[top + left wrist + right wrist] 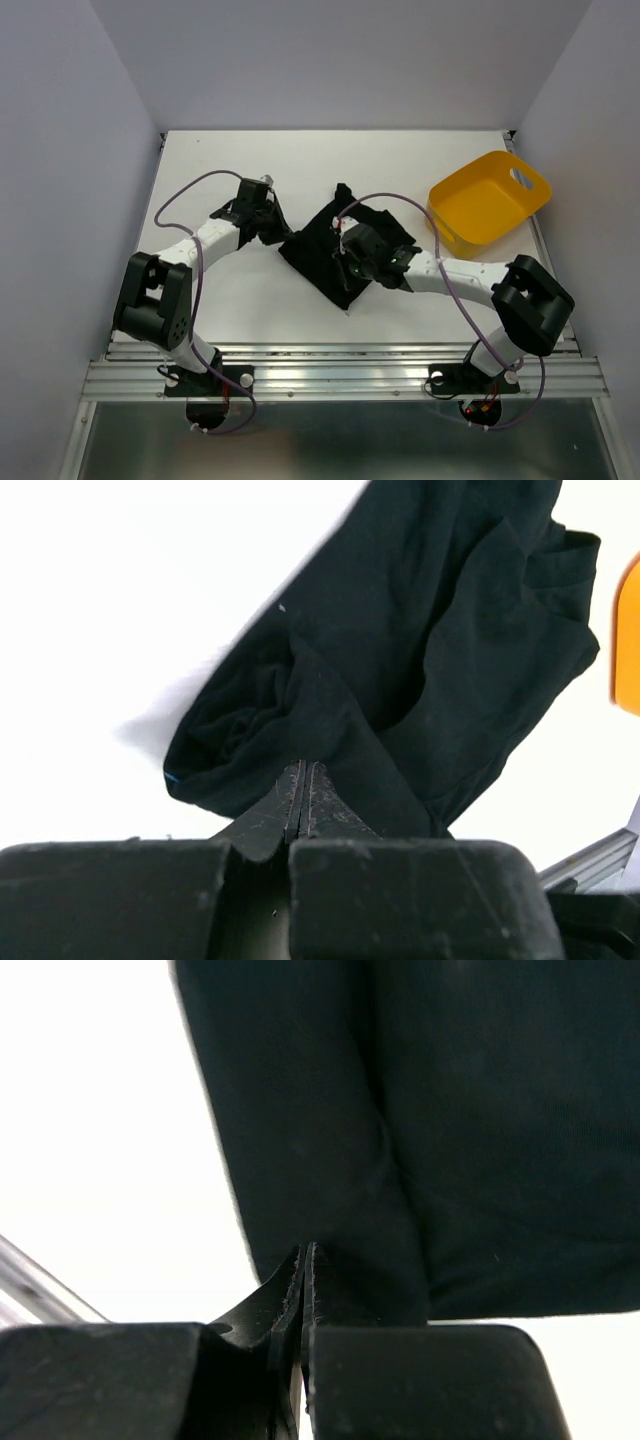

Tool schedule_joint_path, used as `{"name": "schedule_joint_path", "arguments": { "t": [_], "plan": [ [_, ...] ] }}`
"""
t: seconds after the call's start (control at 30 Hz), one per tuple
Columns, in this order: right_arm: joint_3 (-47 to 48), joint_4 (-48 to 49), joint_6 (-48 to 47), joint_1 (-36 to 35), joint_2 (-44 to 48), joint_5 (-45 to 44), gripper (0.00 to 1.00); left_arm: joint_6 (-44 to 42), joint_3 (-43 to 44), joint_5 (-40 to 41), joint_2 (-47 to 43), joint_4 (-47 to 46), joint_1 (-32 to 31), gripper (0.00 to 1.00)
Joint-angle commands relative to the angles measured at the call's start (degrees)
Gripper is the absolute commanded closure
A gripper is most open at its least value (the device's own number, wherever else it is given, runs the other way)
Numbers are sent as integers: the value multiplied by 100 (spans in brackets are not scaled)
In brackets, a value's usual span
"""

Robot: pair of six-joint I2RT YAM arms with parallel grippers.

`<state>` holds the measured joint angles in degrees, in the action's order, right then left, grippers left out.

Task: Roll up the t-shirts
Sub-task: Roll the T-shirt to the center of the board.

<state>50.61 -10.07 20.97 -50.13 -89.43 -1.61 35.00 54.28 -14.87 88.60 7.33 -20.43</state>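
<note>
One black t-shirt [330,252] lies crumpled and partly folded in the middle of the white table. My left gripper [281,233] is at its left edge. In the left wrist view the left gripper [303,767] is shut, with a tented fold of the t-shirt [460,630] pinched at its tips. My right gripper [346,263] sits over the shirt's near right part. In the right wrist view the right gripper [306,1249] is shut on the lower edge of the t-shirt [400,1110]. The cloth under both wrists is hidden from above.
A yellow plastic tub [488,203] stands tilted at the back right of the table, and its edge [628,630] shows at the right of the left wrist view. The table's metal rail [340,375] runs along the near edge. White walls close in the sides and back.
</note>
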Motion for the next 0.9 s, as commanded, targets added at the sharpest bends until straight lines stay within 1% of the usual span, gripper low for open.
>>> {"name": "schedule_joint_path", "arguments": {
  "t": [0.0, 0.1, 0.17, 0.27, 0.4, 0.5, 0.63, 0.73, 0.77, 0.83, 0.87],
  "plan": [
    [669, 145, 337, 47, 110, 117, 99, -196, 346, 125, 87, 137, 65, 100],
    [967, 163, 592, 47, -293, 38, 99, -82, 364, 169, 263, 67, 65, 100],
    [1327, 145, 811, 47, -689, -190, 99, 24, 285, 265, 465, 66, 82, 100],
    [1530, 136, 838, 47, -1110, -375, 99, 103, 119, 345, 597, 32, 118, 100],
    [1733, 163, 900, 170, -1813, -437, 99, 147, -242, 441, 536, -83, 188, 100],
    [1821, 145, 865, 170, -2017, -384, 99, 103, -348, 468, 492, -83, 267, 100],
    [1724, 66, 786, 170, -1833, -331, 99, -11, -366, 494, 369, 13, 372, 100],
    [1645, -31, 681, 170, -1229, -192, 99, -90, -217, 617, -60, 198, 381, 100],
    [1610, -39, 663, 170, -1226, -191, 99, -90, -173, 652, -184, 259, 390, 100],
    [1479, -66, 645, 170, -744, -208, 99, -38, -68, 818, -525, 478, 381, 100],
    [1417, -66, 645, 170, -577, -252, 99, 15, -49, 915, -641, 593, 390, 98]
  ]
}}
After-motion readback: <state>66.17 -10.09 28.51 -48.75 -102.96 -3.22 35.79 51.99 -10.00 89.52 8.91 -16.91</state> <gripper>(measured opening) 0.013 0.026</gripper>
